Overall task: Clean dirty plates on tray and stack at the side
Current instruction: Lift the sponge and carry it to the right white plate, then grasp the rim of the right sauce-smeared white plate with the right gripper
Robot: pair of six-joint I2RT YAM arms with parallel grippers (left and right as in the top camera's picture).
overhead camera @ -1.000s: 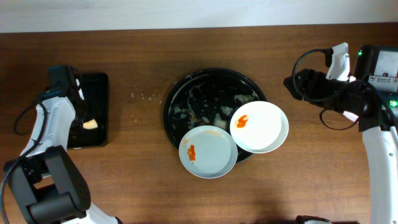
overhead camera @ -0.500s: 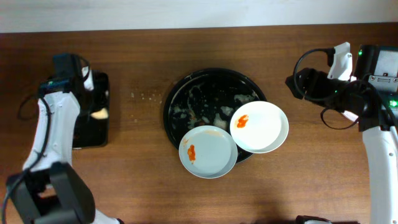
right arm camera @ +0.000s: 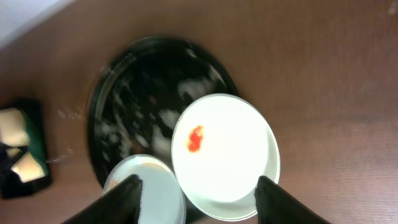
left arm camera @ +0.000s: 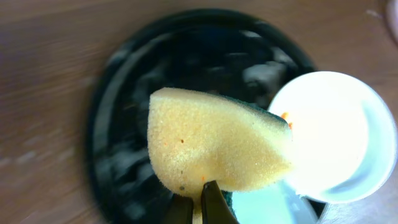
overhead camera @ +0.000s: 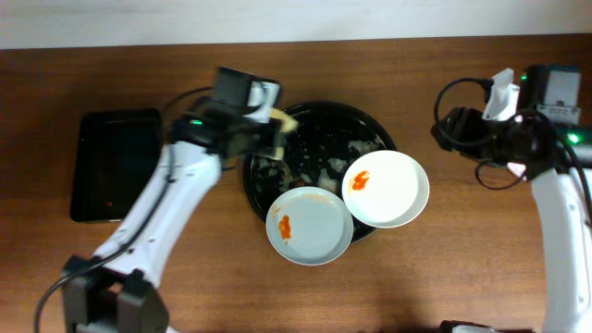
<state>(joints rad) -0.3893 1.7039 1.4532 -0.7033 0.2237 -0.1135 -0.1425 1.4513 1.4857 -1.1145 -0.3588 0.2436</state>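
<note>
My left end effector (left arm camera: 194,208) is pinched tight on the lower edge of a yellow sponge (left arm camera: 217,143). Its jaws are nearly together with the foam squeezed between them. From overhead, that arm reaches in over the far-left part of the round black tray (overhead camera: 262,190) and holds the sponge above the tray's surface. The foam does not touch it.

The tray sits at the middle of the table (overhead camera: 462,277), and whitish smears streak its glossy floor. I can see two plates. The first plate (overhead camera: 393,194) lies on the tray's right side and hangs out over the rim toward the table's right edge. It has a red-orange smear (overhead camera: 361,178) near its left edge. The second plate (overhead camera: 314,231) rests on the tray's near rim, partly off it toward the near edge of the table, with a smaller smear on its left side. The two plates overlap where they meet, and the first seems to lie on top.

My right end effector (right arm camera: 198,186) hangs above the table toward the right edge. Its jaws are partly open with nothing between them, and its wrist view looks down on the first plate.

A smaller rectangular tray (overhead camera: 116,166) lies near the table's left edge.
</note>
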